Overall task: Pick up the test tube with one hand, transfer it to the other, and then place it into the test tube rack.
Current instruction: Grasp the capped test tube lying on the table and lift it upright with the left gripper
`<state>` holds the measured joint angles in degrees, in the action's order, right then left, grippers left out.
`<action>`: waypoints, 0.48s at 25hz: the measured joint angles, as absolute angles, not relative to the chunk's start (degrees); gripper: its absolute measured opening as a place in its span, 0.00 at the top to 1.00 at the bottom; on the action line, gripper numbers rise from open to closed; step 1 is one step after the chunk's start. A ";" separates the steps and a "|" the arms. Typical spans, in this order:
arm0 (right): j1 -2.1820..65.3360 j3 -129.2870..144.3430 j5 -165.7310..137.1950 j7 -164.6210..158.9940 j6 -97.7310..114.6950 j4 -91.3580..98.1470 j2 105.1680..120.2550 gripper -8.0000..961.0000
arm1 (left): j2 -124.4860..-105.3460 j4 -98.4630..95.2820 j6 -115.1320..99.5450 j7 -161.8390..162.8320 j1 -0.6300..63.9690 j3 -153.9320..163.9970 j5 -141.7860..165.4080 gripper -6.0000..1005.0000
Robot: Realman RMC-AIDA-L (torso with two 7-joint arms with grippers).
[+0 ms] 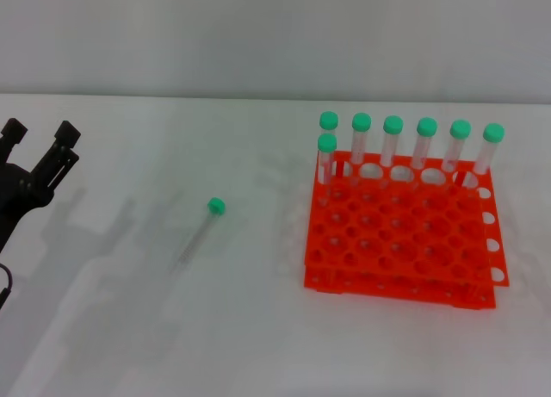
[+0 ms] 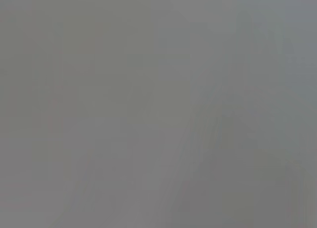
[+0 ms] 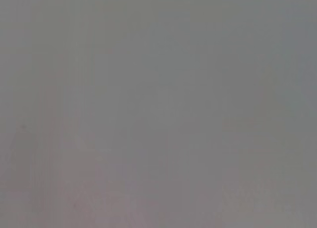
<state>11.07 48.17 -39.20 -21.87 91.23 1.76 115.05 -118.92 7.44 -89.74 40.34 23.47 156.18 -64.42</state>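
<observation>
Orange-red plastic makes up the one rack [image 1: 400, 242], which stands on the right of the white table [image 1: 129, 328]. Seven capped tubes stand upright in it: six in a row [image 1: 409, 143] along the far edge, and a seventh [image 1: 326, 160] one row nearer, at the left end. All seven caps are green. The other holes hold nothing.

One more tube [image 1: 198, 233] lies flat on the table, left of the rack and well apart from it. Its green cap points to the far side and its clear body runs nearer and slightly left.

One gripper shows, the left gripper [image 1: 40, 139], at the left edge, well apart from the lying tube. Its two black fingers [image 1: 65, 139] stand spread with a gap between them and hold nothing.

Both wrist views show only plain grey.
</observation>
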 joint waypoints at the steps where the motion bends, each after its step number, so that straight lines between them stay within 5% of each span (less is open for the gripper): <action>1: 11.08 48.16 -39.20 -21.88 91.23 1.74 115.05 0.10 | -118.92 7.47 -89.75 40.34 23.47 156.18 -64.42 0.11; 12: 11.05 48.16 -39.20 -21.89 91.40 1.60 115.05 0.10 | -118.64 8.38 -89.89 42.55 23.58 158.05 -64.19 0.11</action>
